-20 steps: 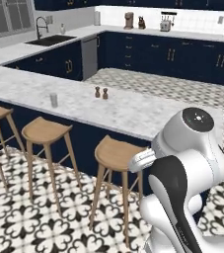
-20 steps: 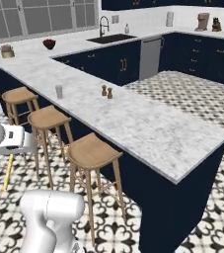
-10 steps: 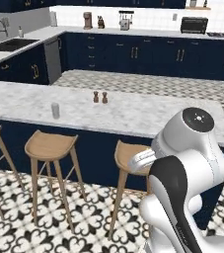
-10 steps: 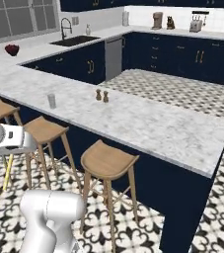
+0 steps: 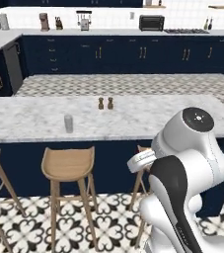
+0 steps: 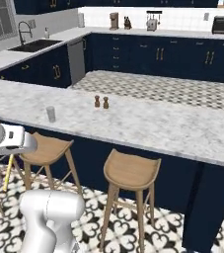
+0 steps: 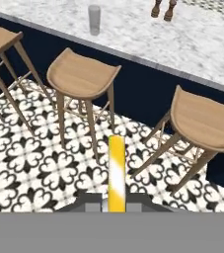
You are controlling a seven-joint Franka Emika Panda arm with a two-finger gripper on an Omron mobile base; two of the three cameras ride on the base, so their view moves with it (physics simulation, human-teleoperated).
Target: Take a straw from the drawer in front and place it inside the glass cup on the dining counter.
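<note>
My gripper (image 7: 116, 201) is shut on a yellow-and-white straw (image 7: 116, 173) that points out over the tiled floor, short of the stools. The straw (image 6: 7, 173) also hangs below my hand at the left edge of the right base view. The glass cup (image 5: 68, 123) (image 6: 51, 113) (image 7: 94, 20) stands upright near the front edge of the dining counter (image 5: 148, 121) (image 6: 153, 126) (image 7: 207, 47), ahead of my hand and to the left. The drawer is out of view.
Two brown shakers (image 5: 105, 103) (image 6: 101, 102) (image 7: 164, 9) stand on the counter, right of the cup and farther back. Wooden stools (image 5: 67, 163) (image 6: 131, 170) (image 7: 82, 74) line the counter's near side, between me and it. Patterned floor tiles lie below.
The whole picture has shifted: the base has moved, so the dining counter now lies square across the views and closer. The gripper stays shut on the straw.
</note>
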